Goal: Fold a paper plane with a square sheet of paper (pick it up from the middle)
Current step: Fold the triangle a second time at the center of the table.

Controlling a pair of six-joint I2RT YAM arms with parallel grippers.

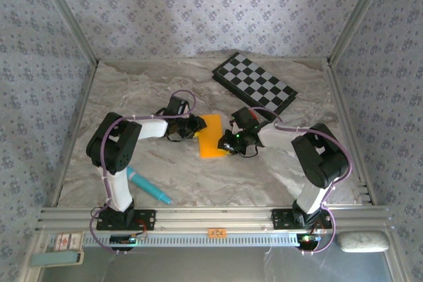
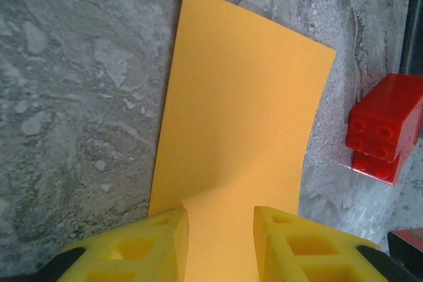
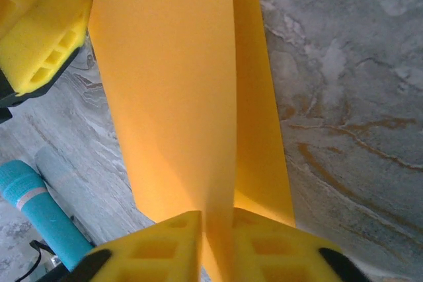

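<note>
The square sheet of paper (image 1: 211, 135) is orange-yellow and sits mid-table between my two grippers. My left gripper (image 1: 193, 126) is at its left edge. In the left wrist view the paper (image 2: 244, 110) lies flat beneath the fingers of the left gripper (image 2: 221, 219), which are parted with a gap between them. My right gripper (image 1: 231, 142) is at the sheet's right edge. In the right wrist view the right gripper (image 3: 217, 219) is shut on a raised ridge of the paper (image 3: 172, 84). The sheet runs up to a left finger (image 3: 43, 31).
A black-and-white checkerboard (image 1: 254, 84) lies at the back right. A small red block (image 2: 383, 127) sits on the marble to the right of the paper's right edge. A teal pen (image 1: 149, 186) lies near the left arm's base, also in the right wrist view as the teal pen (image 3: 36, 212).
</note>
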